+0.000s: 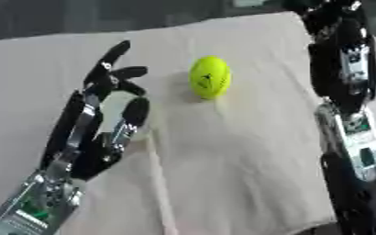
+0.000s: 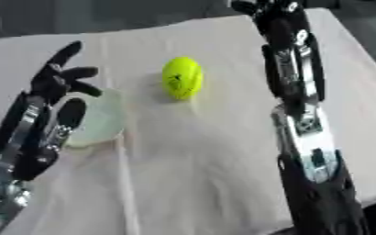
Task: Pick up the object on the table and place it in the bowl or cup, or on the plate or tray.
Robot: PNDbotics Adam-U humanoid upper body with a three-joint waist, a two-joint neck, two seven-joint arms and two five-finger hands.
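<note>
We see a yellow-green ball [image 1: 210, 77] lying on the cloth-covered desk [image 1: 239, 156], just beyond and to the right of the fingers [image 1: 113, 56] of our left hand [image 1: 103, 133], not touching them. Those fingers are spread and mostly straight, one stretched up toward the far edge, the shorter ones bent slightly toward the ball, and they have hold of nothing. In the right eye view a pale translucent cup [image 2: 99, 120] sits right beside the left hand, partly behind its fingers, with the ball a little past it and apart from it. Our right arm [image 2: 300, 105] runs down the right side from the upper corner; the right hand [image 2: 259, 7] is near the far edge of the desk, and we cannot tell how its fingers are set. Between the ball and the right arm the cloth is bare, and a wide bare stretch also lies on the near side of the ball, toward the front edge. The far edge of the desk runs askew across the top, with dark floor beyond; the right edge falls away just past the right arm. A dark mark shows on the ball, but we cannot read it.
</note>
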